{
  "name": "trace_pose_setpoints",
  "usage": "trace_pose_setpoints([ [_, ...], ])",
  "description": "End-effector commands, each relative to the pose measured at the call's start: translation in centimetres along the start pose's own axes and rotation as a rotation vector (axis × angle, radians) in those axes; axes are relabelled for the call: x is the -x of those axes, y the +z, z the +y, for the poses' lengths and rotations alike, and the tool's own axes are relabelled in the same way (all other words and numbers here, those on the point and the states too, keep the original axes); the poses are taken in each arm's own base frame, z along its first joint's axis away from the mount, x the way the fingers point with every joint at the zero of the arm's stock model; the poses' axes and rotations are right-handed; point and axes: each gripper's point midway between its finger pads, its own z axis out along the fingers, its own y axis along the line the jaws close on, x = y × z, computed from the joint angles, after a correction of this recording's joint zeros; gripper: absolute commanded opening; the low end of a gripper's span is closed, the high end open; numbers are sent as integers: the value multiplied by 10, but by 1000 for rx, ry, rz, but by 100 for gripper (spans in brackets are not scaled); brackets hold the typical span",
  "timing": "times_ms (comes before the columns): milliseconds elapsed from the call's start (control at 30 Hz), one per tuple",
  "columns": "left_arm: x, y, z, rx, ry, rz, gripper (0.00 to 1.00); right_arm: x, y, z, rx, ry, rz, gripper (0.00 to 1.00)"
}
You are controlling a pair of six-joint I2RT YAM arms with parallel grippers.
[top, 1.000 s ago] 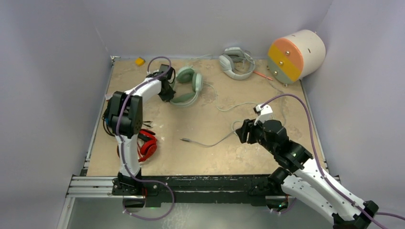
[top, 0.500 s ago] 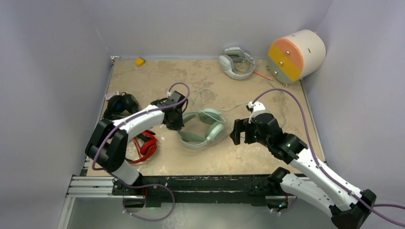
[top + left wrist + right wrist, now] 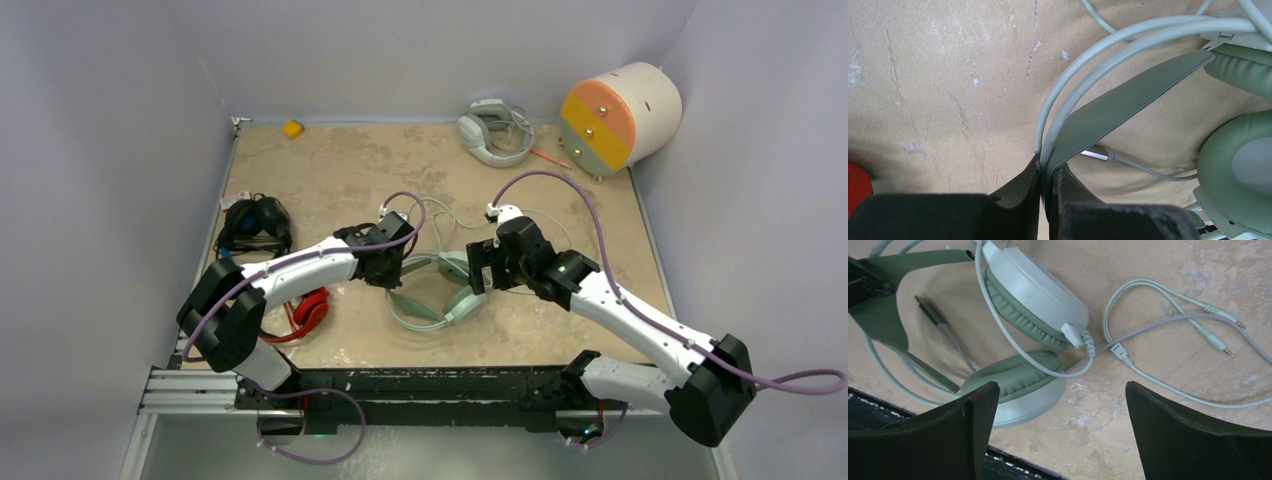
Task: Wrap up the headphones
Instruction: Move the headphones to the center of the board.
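Observation:
The mint-green headphones (image 3: 455,300) lie near the table's front middle. My left gripper (image 3: 388,268) is shut on their headband (image 3: 1118,100), which is pinched between the fingers (image 3: 1048,167). My right gripper (image 3: 480,272) hovers open just right of the ear cups (image 3: 1033,290), its fingers wide apart (image 3: 1060,390) with part of an ear cup and bare table between them. The thin cable (image 3: 1158,325) loops loose to the right and ends in two jack plugs (image 3: 1220,342). A USB plug (image 3: 928,307) lies inside the headband. The black-and-blue headphones (image 3: 255,222) and the red-and-black headphones (image 3: 310,310) rest at the left.
A grey-white headset (image 3: 495,130) with its cable bundled sits at the back. An orange-and-green cylinder (image 3: 620,115) stands at the back right, and a small yellow block (image 3: 292,128) at the back left. The table's front edge (image 3: 1013,462) is close under the right gripper.
My left gripper has dragged the mint-green headphones from the back to the front middle. My right gripper has opened wide and come down beside the ear cups.

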Motion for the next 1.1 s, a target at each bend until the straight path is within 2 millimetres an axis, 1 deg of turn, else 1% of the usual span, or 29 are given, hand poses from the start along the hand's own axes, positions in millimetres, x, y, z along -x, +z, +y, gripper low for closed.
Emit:
trace_pose_setpoints([
  [0,23,-9,-20,-37,6,-79,0,8,8,8,23,18,-10,98],
  [33,23,-9,-20,-34,4,-79,0,3,11,8,21,44,0,97],
  [100,22,-9,-20,-34,5,-78,0,-6,17,11,41,68,8,91],
  [167,22,-10,-20,-32,8,-79,0,-6,21,9,34,91,-13,78],
  [233,23,-11,-20,-23,11,-81,0,-3,22,10,37,115,-34,72],
  [333,22,-11,-19,-15,13,-79,0,5,22,7,35,171,-74,56],
  [400,21,-11,-19,-14,12,-78,0,9,24,2,38,220,-81,50],
  [500,20,-10,-19,-8,14,-76,0,13,28,-6,73,295,-80,48],
  [567,19,-9,-19,-5,16,-72,0,16,30,-4,122,324,-83,47],
  [633,19,-8,-19,-2,18,-70,0,16,32,-4,134,335,-71,46],
  [800,19,-9,-17,13,12,-74,0,12,38,-6,133,353,-51,43],
  [967,18,-9,-16,17,4,-75,1,7,44,-7,136,362,-44,37],
  [1067,18,-9,-16,19,-2,-77,1,3,46,-8,137,369,-32,32],
])
